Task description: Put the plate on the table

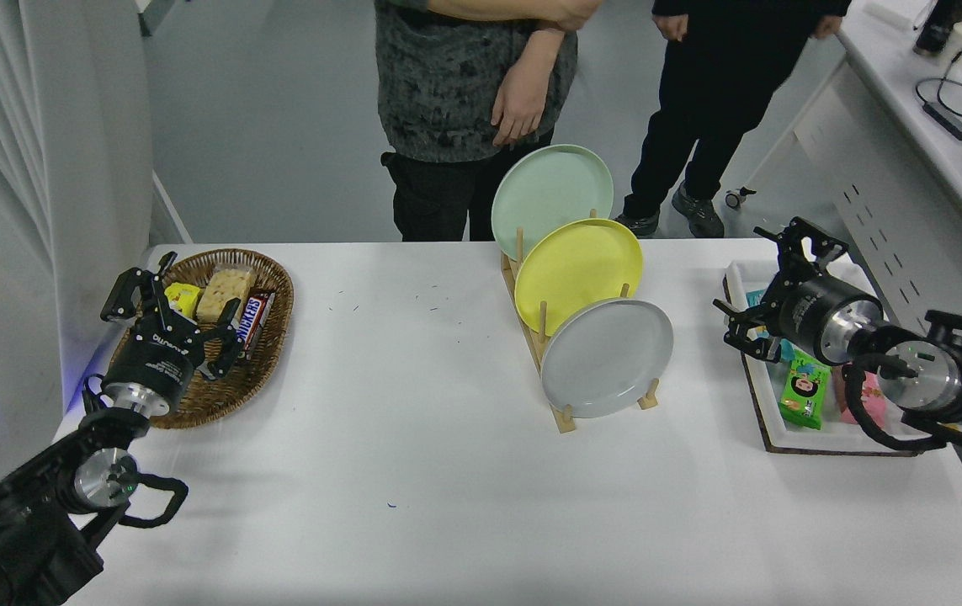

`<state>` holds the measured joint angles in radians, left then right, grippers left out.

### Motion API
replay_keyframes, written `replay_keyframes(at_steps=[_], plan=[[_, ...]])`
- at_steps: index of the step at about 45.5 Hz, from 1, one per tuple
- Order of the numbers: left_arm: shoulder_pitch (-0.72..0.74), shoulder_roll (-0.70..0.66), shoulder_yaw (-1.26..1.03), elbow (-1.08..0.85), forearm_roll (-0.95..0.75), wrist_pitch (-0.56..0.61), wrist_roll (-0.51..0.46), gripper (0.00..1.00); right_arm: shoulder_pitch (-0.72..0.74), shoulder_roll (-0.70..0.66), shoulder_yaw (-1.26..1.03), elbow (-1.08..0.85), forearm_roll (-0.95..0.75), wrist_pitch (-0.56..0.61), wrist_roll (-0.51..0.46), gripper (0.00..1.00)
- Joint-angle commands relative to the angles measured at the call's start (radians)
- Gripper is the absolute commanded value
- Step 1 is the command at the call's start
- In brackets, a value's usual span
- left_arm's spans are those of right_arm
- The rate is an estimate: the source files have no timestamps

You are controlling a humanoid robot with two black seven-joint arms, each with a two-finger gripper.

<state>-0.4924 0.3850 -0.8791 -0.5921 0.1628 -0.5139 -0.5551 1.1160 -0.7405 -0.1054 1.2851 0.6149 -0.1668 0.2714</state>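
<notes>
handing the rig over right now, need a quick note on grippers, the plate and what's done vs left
Left gripper: open, empty, parked over the wicker basket.
Right gripper: open, empty, above the white tray, pointing toward the rack.
Grey plate: upright in the front slot of the wooden rack, ahead of the yellow plate; untouched.
Done: nothing.
Left: grasp the plate, lift it out, lay it on the table.

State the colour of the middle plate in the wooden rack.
Yellow round plate, head view.
</notes>
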Motion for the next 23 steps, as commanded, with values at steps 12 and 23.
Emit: replay_keyframes(at_steps=[12, 23], plan=[[0.0, 0.0, 0.0, 0.0, 0.0, 0.0, 0.0, 0.98, 0.182, 0.125, -0.189, 0.082, 0.158, -0.217, 0.005, 1.0], [0.0, 0.0, 0.0, 0.0, 0.0, 0.0, 0.0, 0.98, 0.182, 0.223, -0.186, 0.076, 0.16, -0.298, 0.003, 1.0]])
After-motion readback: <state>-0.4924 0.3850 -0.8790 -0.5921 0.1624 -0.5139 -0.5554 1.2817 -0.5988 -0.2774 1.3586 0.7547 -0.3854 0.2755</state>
